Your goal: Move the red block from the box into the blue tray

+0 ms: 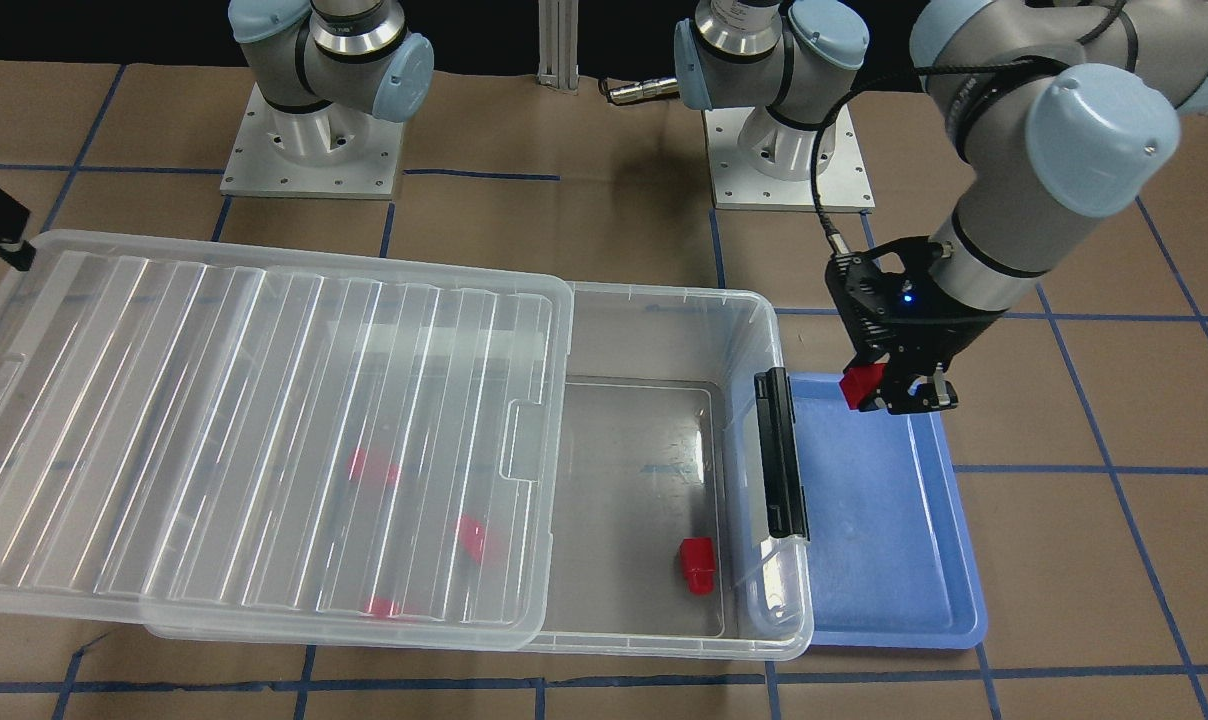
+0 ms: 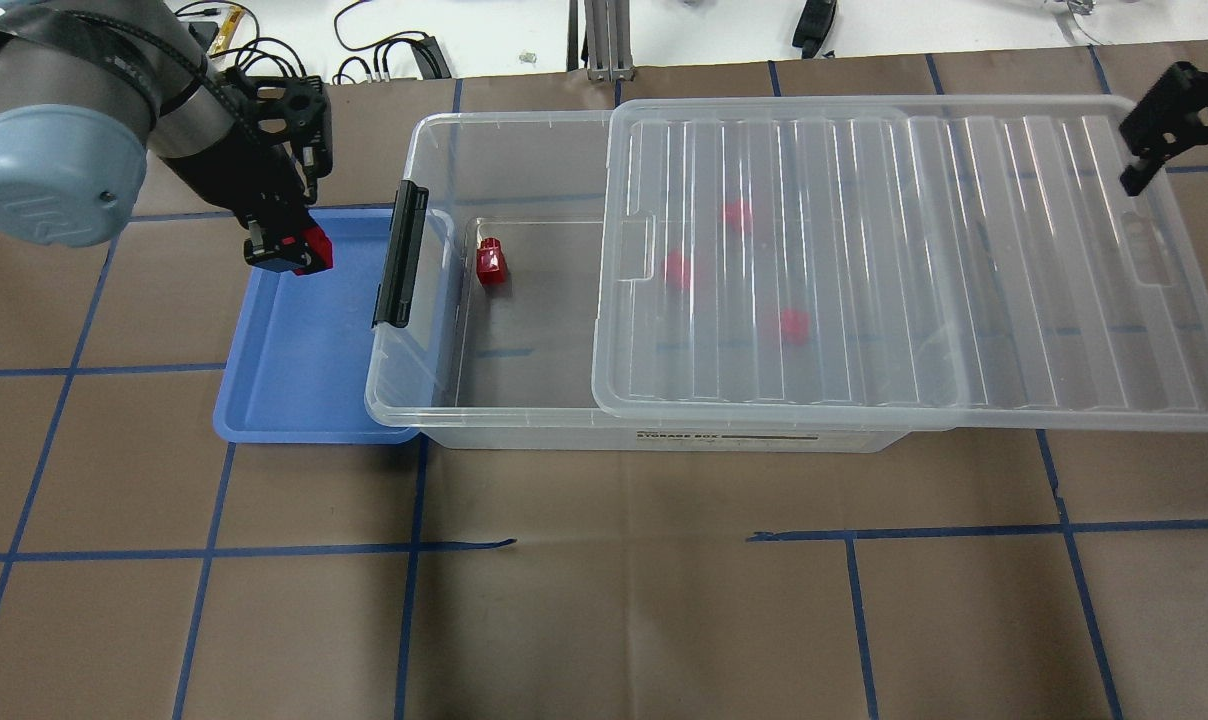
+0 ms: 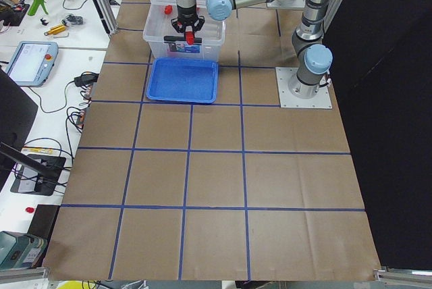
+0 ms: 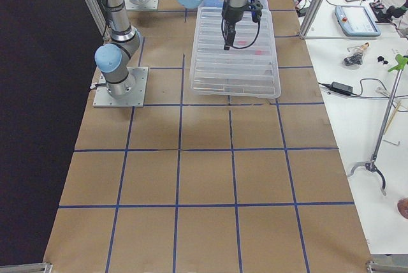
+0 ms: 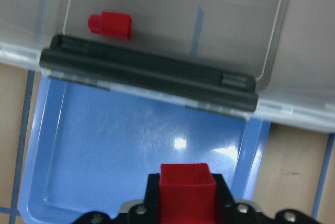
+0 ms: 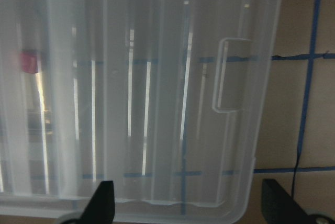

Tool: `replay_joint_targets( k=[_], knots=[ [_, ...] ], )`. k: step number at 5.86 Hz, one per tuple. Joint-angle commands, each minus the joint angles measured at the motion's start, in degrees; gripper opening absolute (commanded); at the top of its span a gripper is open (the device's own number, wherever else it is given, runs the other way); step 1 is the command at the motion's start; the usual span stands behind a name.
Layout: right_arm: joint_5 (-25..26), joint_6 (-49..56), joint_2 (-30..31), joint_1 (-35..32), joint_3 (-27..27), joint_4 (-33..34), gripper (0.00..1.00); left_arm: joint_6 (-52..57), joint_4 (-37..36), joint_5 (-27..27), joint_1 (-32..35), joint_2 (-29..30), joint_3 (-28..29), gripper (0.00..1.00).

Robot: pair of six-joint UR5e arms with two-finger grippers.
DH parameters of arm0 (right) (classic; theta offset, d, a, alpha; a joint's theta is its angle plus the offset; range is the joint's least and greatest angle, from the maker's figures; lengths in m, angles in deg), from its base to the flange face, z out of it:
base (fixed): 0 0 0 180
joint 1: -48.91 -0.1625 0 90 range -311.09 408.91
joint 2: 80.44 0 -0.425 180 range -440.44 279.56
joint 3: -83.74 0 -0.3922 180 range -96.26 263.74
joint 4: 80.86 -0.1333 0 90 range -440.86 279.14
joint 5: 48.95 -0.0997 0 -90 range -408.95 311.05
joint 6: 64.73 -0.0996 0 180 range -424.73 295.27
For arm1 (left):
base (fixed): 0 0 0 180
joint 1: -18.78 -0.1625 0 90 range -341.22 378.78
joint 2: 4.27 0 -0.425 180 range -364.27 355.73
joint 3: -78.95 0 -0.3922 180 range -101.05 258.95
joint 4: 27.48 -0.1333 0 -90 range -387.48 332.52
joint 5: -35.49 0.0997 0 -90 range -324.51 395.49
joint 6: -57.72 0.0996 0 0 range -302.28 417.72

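My left gripper (image 1: pixel 879 392) is shut on a red block (image 1: pixel 861 385) and holds it above the far end of the blue tray (image 1: pixel 884 540). The left wrist view shows the block (image 5: pixel 187 192) between the fingers, over the tray (image 5: pixel 131 150). The box (image 1: pixel 664 290) is a clear bin with its lid (image 1: pixel 264 430) slid partly aside. One more red block (image 1: pixel 697 565) lies in the uncovered end, near the black latch bar (image 1: pixel 782 455). Three others show blurred under the lid (image 2: pixel 914 260). My right gripper (image 2: pixel 1149 160) is open and empty over the lid's far end.
The tray (image 2: pixel 304 370) lies against the box's latch end (image 2: pixel 401 255). The lid overhangs the box on my right side. Brown paper with blue tape lines (image 2: pixel 604 540) covers the table. The arm bases (image 1: pixel 789 150) stand behind the box.
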Motion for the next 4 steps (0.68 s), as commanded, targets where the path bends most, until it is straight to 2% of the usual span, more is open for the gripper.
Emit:
replay_joint_targets(
  k=[1, 3, 4],
  knots=[
    [4.6, 10.6, -5.9, 8.7, 0.0, 7.5, 1.0, 11.0, -1.0, 0.0, -4.9, 3.1, -0.8, 0.09],
    [6.3, 11.6, -12.6, 11.5, 0.4, 9.3, 1.0, 17.5, -6.6, -0.8, -6.6, 7.7, -3.6, 0.09],
    [5.4, 11.2, -13.0, 11.5, 3.5, 10.0, 1.0, 19.2, -9.4, -1.0, -6.8, 8.0, -5.7, 0.09]
  ],
)
